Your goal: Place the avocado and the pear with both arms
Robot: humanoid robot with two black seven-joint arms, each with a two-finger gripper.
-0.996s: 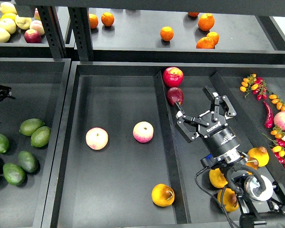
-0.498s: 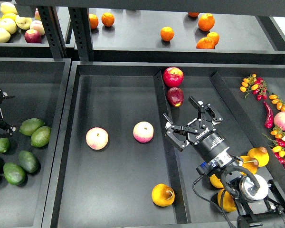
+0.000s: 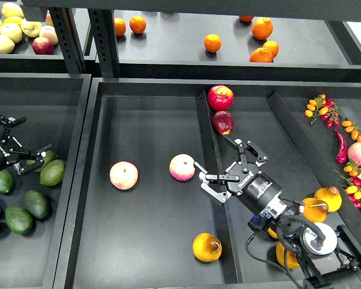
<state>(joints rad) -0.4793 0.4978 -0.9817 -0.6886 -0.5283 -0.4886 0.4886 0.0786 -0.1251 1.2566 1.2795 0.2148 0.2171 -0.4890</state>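
Note:
A yellow-orange pear (image 3: 206,247) with a brown hollow lies at the front of the middle tray (image 3: 150,120). Similar pears (image 3: 328,197) lie in the right compartment beside my right arm. Dark green avocados (image 3: 18,220) lie in the left tray with two paler ones (image 3: 52,172). My left gripper (image 3: 29,142) is open and empty, just above the paler avocados. My right gripper (image 3: 213,158) is open and empty over the divider, above and behind the pear, near a pink-yellow apple (image 3: 182,167).
A second pink-yellow apple (image 3: 124,175) lies in the middle tray. Two red apples (image 3: 220,97) sit by the divider. Oranges (image 3: 212,43) and pale apples (image 3: 12,30) lie on the back shelf. Chillies and small tomatoes (image 3: 340,144) fill the right tray.
My right gripper has moved down and left, from the right compartment to the divider. My left gripper has moved right and come over the avocados.

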